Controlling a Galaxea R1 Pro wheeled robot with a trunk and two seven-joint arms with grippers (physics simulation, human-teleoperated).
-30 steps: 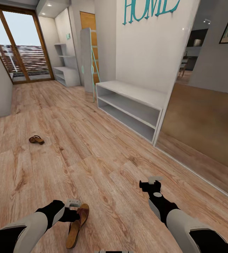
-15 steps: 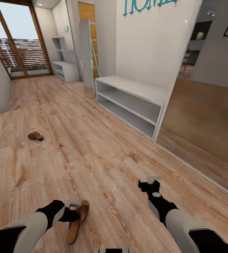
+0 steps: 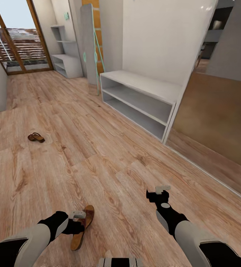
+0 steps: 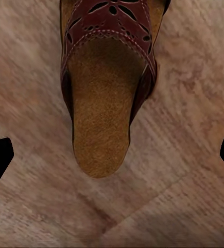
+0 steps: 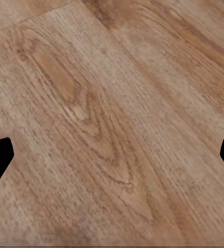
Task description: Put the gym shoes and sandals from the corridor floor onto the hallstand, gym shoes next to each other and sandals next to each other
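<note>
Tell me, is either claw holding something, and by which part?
Nothing is held. The left claw hangs open above a sandal; the right claw is open over the floor.

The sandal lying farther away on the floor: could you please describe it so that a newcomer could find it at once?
Start at the white shoe rack against the wall, then look across the wood-plank floor to the robot's left. There a small dark brown sandal lies alone on the planks. Unlike the other sandal, which sits at the left gripper, nothing is near it.
</note>
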